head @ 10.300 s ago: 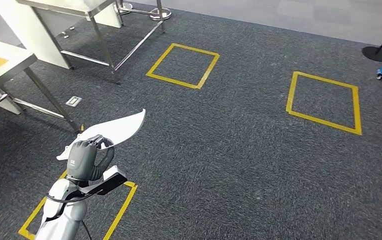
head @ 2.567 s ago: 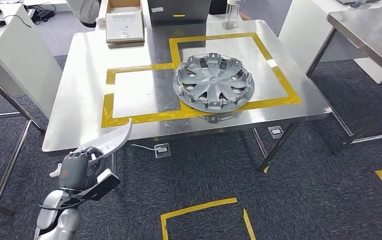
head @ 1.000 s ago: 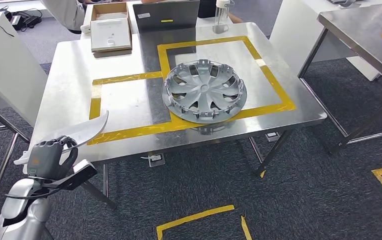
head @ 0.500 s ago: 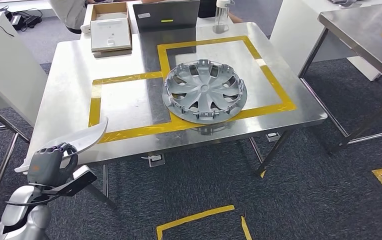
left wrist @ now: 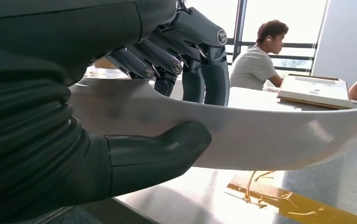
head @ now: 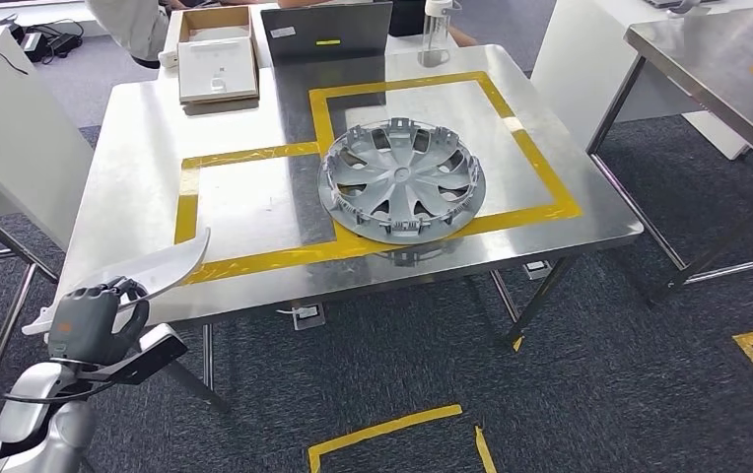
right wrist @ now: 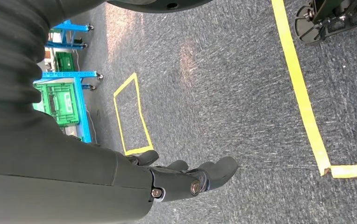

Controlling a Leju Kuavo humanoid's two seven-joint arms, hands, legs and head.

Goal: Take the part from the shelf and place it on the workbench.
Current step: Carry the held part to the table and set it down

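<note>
- Head view: the left hand (head: 92, 320) grips the part (head: 151, 271), a white curved blade-like piece, at the near left corner of the workbench (head: 136, 158). The part's tip reaches over the bench edge, close to the yellow tape (head: 254, 254); its other end juts out past the hand, off the bench.
- Head view: a grey wheel cover (head: 401, 181) lies on the workbench, well right of the part and overlapping the tape lines. A box (head: 217, 61) and a bottle (head: 436, 22) stand at the far side of the workbench.
- Left wrist view: the left hand (left wrist: 134, 116) clamps the part (left wrist: 260, 135), thumb under it and fingers (left wrist: 204, 70) curled over it. The part hangs just above the workbench (left wrist: 200, 196), not resting on it as far as I can tell. A person (left wrist: 260, 60) sits beyond the workbench.
- Right wrist view: the right hand (right wrist: 186, 179) hangs over carpet with yellow tape squares, far from the workbench; its fingers lie loosely extended and hold nothing.
- Progress, as I judge it: fetching and carrying look done. Left to do: reach further over the workbench, lower the part and let go.
</note>
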